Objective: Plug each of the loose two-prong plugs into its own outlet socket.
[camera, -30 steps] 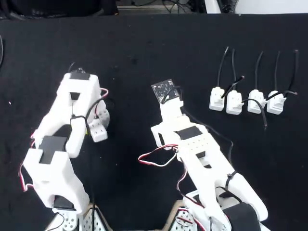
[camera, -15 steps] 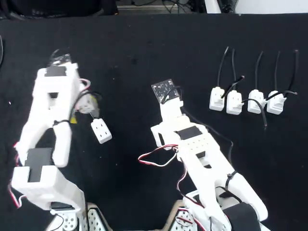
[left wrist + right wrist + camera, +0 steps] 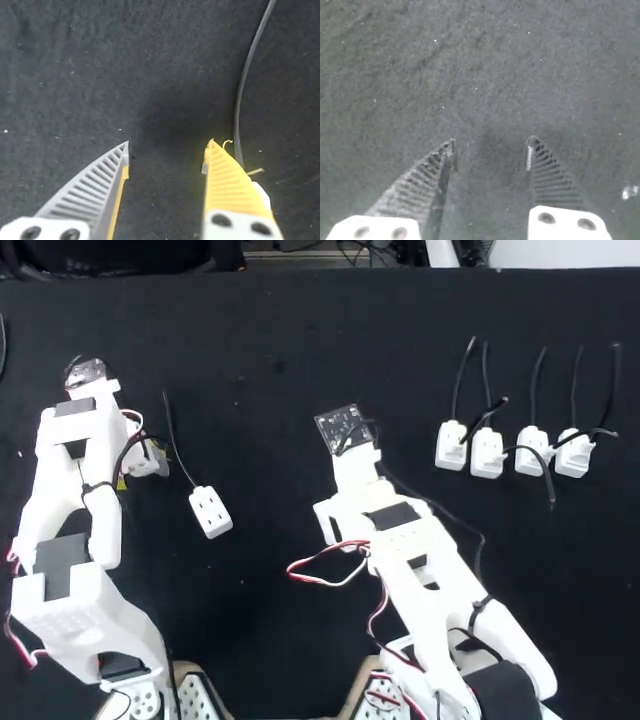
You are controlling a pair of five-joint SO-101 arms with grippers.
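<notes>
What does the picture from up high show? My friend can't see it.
Two white robot arms sit at a black table. A small white socket block lies loose beside the left arm, and four more corded white blocks line up on the right arm's side.

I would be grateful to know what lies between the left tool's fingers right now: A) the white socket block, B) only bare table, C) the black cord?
B: the left tool stands open over bare table, the black cord runs outside its yellow finger, and the white socket block lies apart from it.
</notes>
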